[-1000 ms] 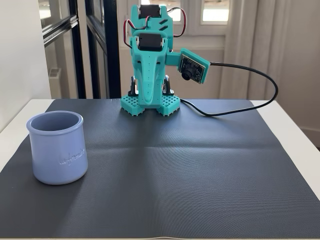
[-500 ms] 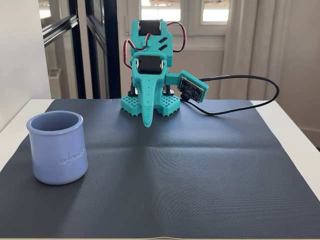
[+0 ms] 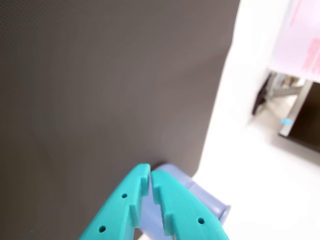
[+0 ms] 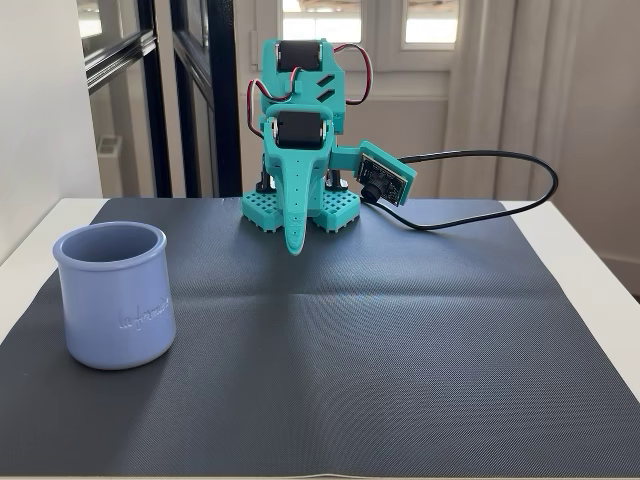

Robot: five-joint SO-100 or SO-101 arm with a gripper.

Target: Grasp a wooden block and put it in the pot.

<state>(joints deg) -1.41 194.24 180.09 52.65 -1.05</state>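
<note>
The lavender-blue pot stands upright on the left of the dark mat, with cursive writing on its side. Part of it shows in the wrist view behind the fingers. My teal gripper hangs tip-down close to the arm's base at the back of the mat, well to the right of and behind the pot in the fixed view. In the wrist view the gripper has its jaws together with only a thin slit between them and nothing held. The wooden block is not in view in either frame.
A dark textured mat covers most of the white table. A black cable loops from the wrist camera at the back right. The mat's edge and white table show on the right of the wrist view.
</note>
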